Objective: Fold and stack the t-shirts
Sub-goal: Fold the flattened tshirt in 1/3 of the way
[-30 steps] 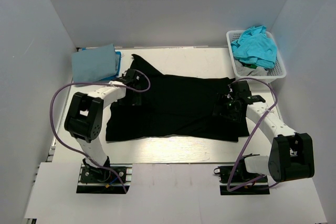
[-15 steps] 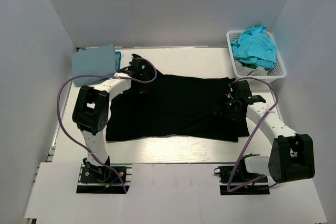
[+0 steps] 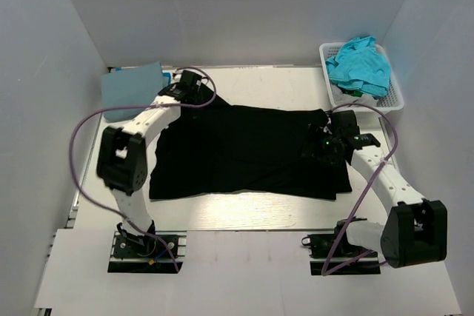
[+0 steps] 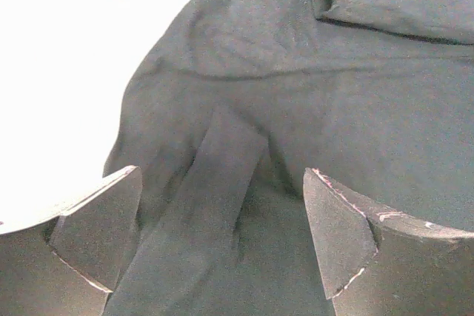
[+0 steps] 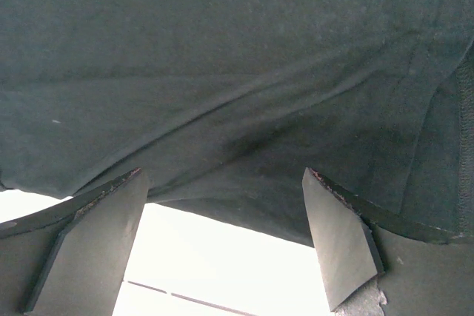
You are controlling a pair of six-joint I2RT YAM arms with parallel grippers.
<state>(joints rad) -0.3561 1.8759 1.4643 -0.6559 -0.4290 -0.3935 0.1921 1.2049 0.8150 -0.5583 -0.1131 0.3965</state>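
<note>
A large black t-shirt [image 3: 244, 149] lies spread flat across the middle of the table. My left gripper [image 3: 194, 95] is open and empty above its far left sleeve. The left wrist view shows its gripper [image 4: 222, 234] over black cloth [image 4: 296, 86] with a raised fold [image 4: 215, 175] between the fingers. My right gripper [image 3: 322, 149] is open and empty at the shirt's right edge. In the right wrist view, the gripper [image 5: 222, 234] straddles the hem [image 5: 237, 146]. A folded light blue t-shirt [image 3: 133, 88] lies at the far left. A turquoise t-shirt [image 3: 359, 64] fills the basket.
The white slotted basket [image 3: 396, 100] stands at the far right corner. White walls close in the table on the left, back and right. Bare white table [image 3: 222, 212] shows in front of the black shirt. Purple cables loop beside both arms.
My left gripper has moved away from me, from the shirt's left side up to its far left sleeve. My right gripper has shifted slightly at the right edge. The shirt lies as before.
</note>
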